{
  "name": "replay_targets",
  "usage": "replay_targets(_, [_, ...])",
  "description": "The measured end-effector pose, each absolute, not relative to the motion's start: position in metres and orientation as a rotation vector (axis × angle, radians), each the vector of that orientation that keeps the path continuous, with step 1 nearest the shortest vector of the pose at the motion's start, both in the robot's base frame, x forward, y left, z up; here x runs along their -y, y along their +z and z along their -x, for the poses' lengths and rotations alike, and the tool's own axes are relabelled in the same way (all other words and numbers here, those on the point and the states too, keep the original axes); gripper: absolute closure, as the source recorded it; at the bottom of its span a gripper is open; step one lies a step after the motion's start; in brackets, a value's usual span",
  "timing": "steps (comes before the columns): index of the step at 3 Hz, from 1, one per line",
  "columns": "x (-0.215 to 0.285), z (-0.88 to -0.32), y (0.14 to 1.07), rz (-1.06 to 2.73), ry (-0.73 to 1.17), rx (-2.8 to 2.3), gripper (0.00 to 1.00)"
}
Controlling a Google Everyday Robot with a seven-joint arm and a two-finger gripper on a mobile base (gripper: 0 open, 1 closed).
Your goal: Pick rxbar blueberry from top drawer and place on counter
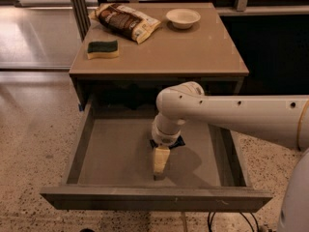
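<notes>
One hand (161,162) in top drawer (116,149), grip unclear, by rxbar blueberry (179,142), its axis hidden.

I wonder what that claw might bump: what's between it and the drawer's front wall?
Nothing but bare drawer bottom, as the camera view shows. The gripper hangs low inside the top drawer, a short stretch behind its front panel.

High view looking down; top drawer (111,151) near, end effector (161,164) inside; counter (193,52) beyond.
</notes>
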State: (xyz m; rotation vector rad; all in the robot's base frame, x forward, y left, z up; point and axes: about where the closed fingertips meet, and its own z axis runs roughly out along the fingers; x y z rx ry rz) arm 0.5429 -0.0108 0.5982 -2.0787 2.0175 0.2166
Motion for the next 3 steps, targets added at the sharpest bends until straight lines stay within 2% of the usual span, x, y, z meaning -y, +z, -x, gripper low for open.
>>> replay_targets(3, [0.062, -0.563, 0.579, 1.929, 0.187, -2.247, 0.0])
